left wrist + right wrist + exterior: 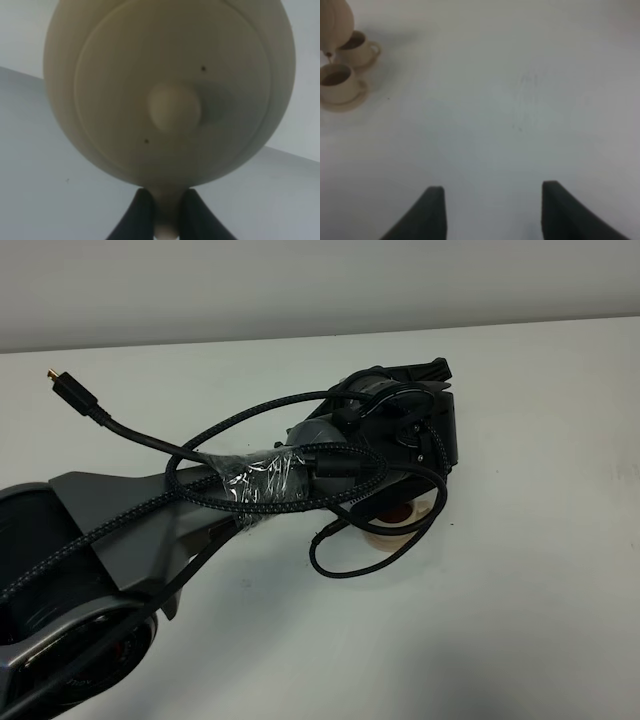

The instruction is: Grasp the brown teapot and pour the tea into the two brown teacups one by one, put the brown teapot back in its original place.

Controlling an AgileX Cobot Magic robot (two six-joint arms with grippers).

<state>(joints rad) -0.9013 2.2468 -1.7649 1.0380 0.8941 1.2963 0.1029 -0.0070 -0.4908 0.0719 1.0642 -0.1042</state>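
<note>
two dark fingers point(142, 220) of the left gripper point(166, 220) pinch the brown teapot's point(170, 90) handle. the teapot hangs tipped above two brown teacups point(339, 82) on saucers on the white table point(520, 100). the right gripper point(492, 210) hangs wide open, holding nothing.

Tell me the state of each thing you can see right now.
Teapot: lifted, lid on, tilted over the near cup.
Left end effector: shut on the teapot's handle.
Right end effector: open, empty.
Near cup: on its saucer, holds tea.
Far cup: on its saucer, holds tea.
</note>
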